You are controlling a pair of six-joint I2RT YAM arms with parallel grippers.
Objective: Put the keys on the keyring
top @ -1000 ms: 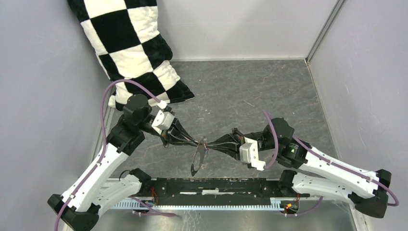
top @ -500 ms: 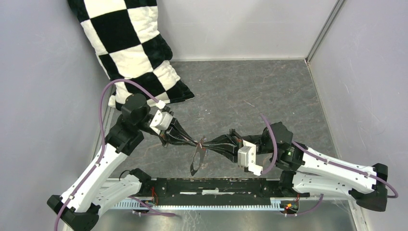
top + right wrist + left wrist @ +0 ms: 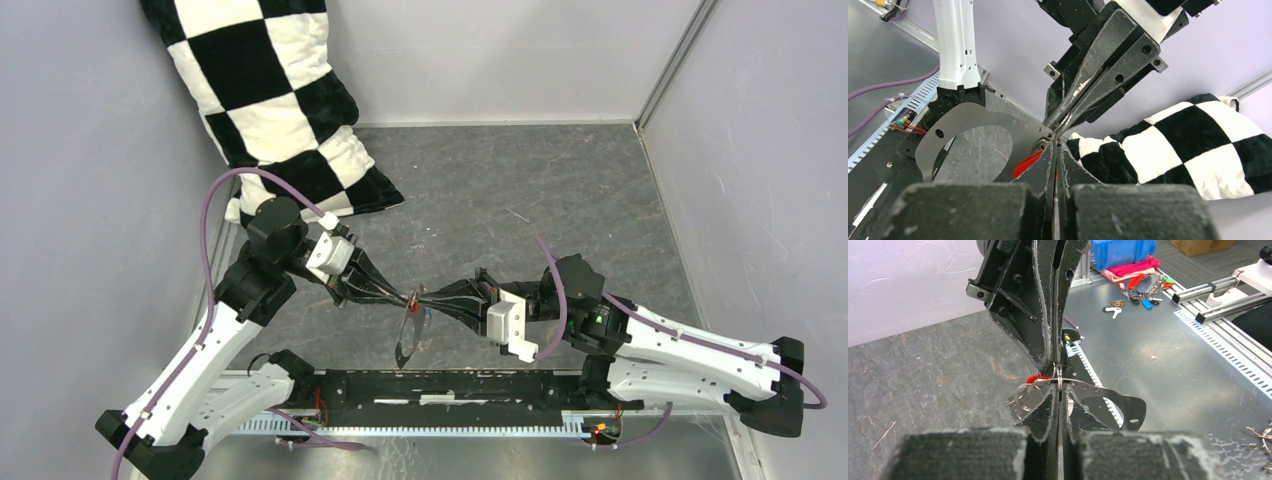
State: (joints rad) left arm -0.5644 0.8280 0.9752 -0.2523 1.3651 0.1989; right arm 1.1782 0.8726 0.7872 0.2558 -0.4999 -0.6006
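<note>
My left gripper (image 3: 408, 297) and right gripper (image 3: 420, 298) meet tip to tip above the near middle of the table, both shut. The keyring (image 3: 407, 338), a thin grey perforated band loop, hangs below them. In the left wrist view my left gripper (image 3: 1059, 389) pinches the keyring's (image 3: 1108, 399) upper edge, with small wire rings (image 3: 1023, 395) to its left. The red key (image 3: 1038, 378) sits at the right gripper's tips. In the right wrist view my right gripper (image 3: 1054, 145) is shut with the red key (image 3: 1026, 163) in it, beside the keyring (image 3: 955, 117). I cannot make out the blue key.
A black-and-white checkered pillow (image 3: 270, 100) leans in the back left corner. Grey walls (image 3: 760, 150) close in the table's sides and back. A black rail (image 3: 450, 388) runs along the near edge. Loose keys (image 3: 1135, 290) and a blue bin (image 3: 1122, 251) lie on the table's metal part.
Both grippers, still joined at the tips, have shifted slightly to the left. The right arm has reached further in and the left arm has drawn back. The keyring still hangs below.
</note>
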